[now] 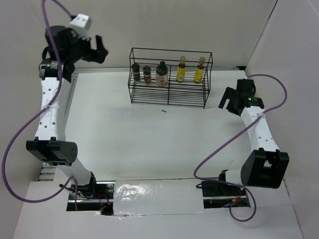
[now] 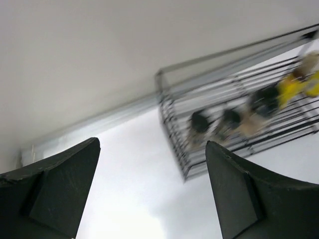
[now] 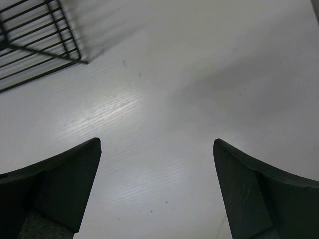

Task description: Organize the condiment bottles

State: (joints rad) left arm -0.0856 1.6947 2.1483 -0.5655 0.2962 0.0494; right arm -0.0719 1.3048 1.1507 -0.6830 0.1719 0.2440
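Five condiment bottles stand in a row on the upper shelf of a black wire rack [image 1: 169,98] at the back of the table. From the left: two short dark-lidded jars [image 1: 135,72] [image 1: 147,74], a fatter black-lidded jar [image 1: 161,73], and two slim yellow bottles with tan caps [image 1: 181,69] [image 1: 200,70]. My left gripper [image 1: 101,50] is open and empty, raised high left of the rack. The left wrist view shows the rack [image 2: 172,129] and blurred jars [image 2: 201,122]. My right gripper [image 1: 227,103] is open and empty, low over the table right of the rack.
A small dark speck [image 1: 163,110] lies on the table in front of the rack. White walls close in the back and right. The rack's corner [image 3: 50,50] shows at the upper left of the right wrist view. A foil-like strip [image 1: 154,198] runs along the near edge.
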